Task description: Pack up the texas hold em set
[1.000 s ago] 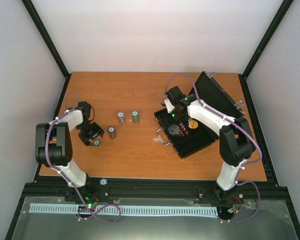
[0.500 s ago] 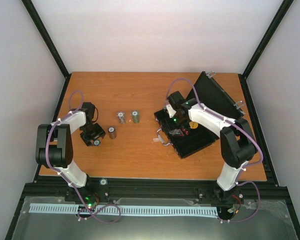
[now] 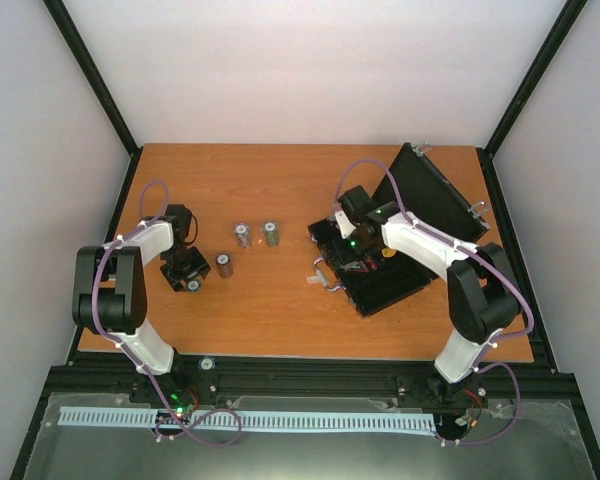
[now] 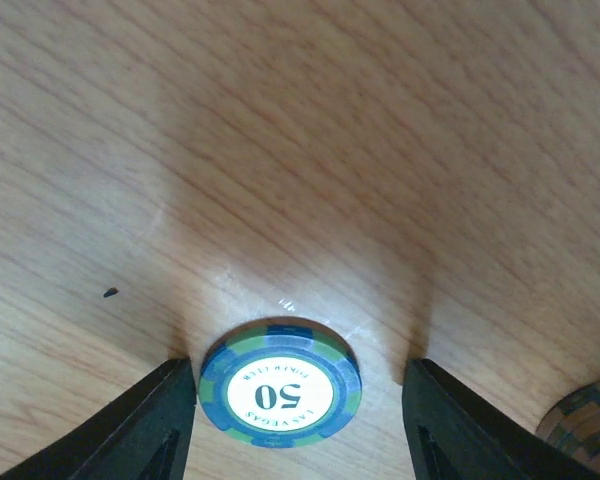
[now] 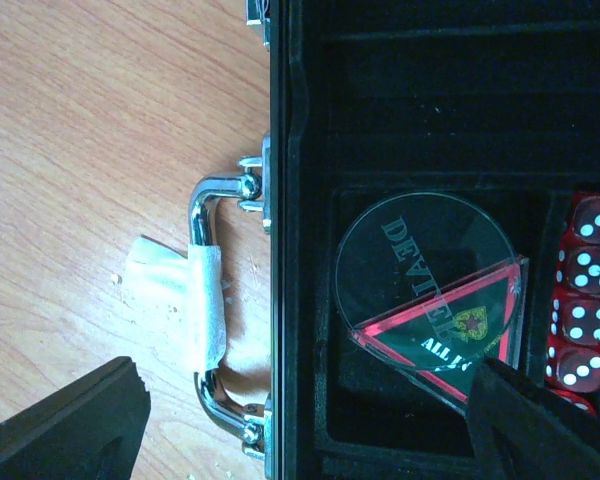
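Left claw apart, straddling single 50 chip, left of case; off-centre squeeze could shift it. Right claw apart over case; may snag taped handle.

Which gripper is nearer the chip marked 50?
Left. The left gripper straddles the chip, one finger on each side, not yet closed. The right gripper hovers far off, over the open case.

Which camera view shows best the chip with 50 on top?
The left wrist view: the chip sits close, its 50 readable, between the open jaws of the left gripper. The top external view shows it only as a small pale dot under that gripper. The right wrist view misses it.
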You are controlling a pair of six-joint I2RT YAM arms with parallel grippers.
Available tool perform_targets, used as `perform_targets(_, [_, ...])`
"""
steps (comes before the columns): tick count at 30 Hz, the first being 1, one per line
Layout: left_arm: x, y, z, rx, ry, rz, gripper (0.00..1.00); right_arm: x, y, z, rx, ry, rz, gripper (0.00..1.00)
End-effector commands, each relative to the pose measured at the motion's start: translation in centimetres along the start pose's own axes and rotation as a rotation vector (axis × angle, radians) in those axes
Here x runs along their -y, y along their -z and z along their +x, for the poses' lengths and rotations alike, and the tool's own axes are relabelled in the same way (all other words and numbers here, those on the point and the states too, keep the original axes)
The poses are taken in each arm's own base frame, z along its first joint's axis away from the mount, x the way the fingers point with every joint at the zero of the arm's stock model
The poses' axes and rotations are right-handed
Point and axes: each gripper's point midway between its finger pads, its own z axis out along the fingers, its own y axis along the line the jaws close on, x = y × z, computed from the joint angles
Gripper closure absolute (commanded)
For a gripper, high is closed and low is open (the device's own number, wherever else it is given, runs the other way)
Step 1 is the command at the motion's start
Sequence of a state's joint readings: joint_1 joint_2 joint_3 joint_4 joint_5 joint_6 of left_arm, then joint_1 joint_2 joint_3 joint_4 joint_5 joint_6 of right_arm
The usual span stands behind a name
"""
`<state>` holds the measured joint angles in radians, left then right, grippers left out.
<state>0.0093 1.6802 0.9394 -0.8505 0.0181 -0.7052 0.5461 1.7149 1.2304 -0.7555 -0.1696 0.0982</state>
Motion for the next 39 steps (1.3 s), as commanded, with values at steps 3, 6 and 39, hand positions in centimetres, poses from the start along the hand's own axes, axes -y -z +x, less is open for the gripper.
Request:
perform_targets(3, [-4.0,-3.3,3.1,-0.127,-0.028,-0.173,0.44,-0.7,0.9,-0.2,0.060,-0.004,-0.022,0.12])
perform_targets(6, [-4.3,-3.4,3.4,-0.134,-0.031,-0.181,0.49,-0.7,1.0,0.0,0.064,-0.004,-0.023,0.12])
perform_targets(39, [0.2,8.8,2.5,0.050,-0.024,0.149,0.76,-0.1,2.2,-1.7,0.095,0.015,0.025,0.12])
